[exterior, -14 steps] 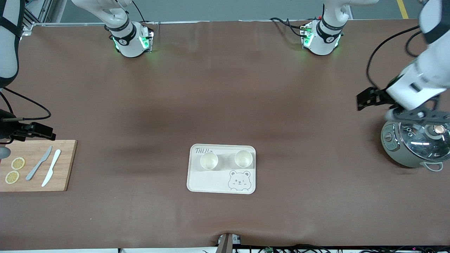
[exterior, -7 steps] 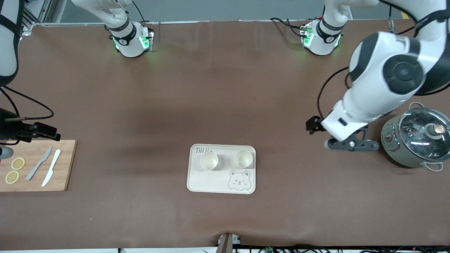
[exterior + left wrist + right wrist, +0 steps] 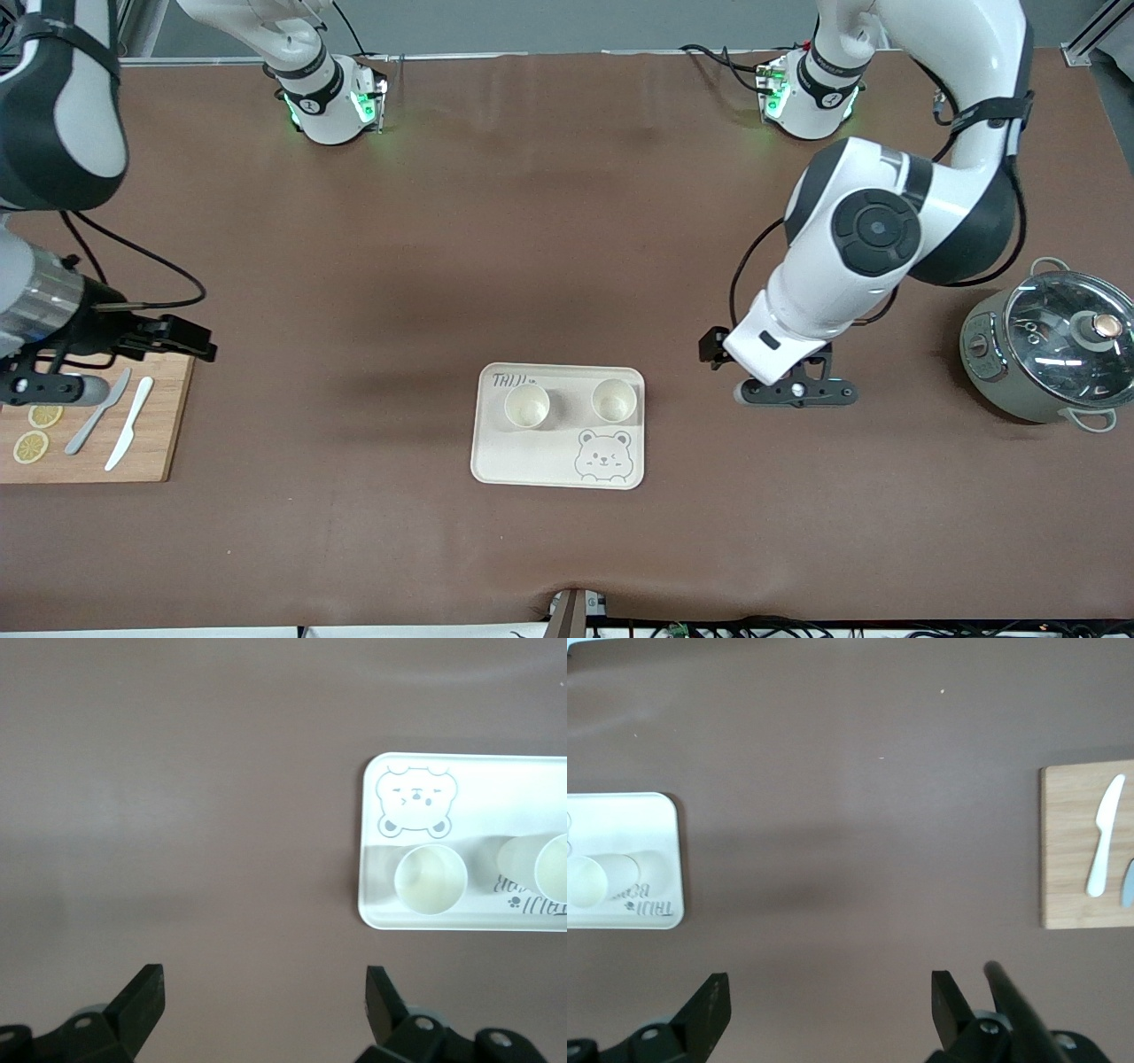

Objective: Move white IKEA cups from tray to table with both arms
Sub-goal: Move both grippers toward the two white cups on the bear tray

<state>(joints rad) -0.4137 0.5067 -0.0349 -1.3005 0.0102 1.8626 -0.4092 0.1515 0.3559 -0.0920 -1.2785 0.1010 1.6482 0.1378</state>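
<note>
Tray (image 3: pixel 532 461) lettered "TAIJI BEAR" (partly hidden) holds both cups (image 3: pixel 527 407); left hand (image 3: pixel 264 1005) and right hand (image 3: pixel 824 1005) spread, empty.

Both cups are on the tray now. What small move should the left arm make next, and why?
Probably carry the left tool sideways until it is over the nearer cup, then lower. It is open, over bare table beside the tray, holding nothing. The right tool, also open, is over table by the cutting board.
</note>
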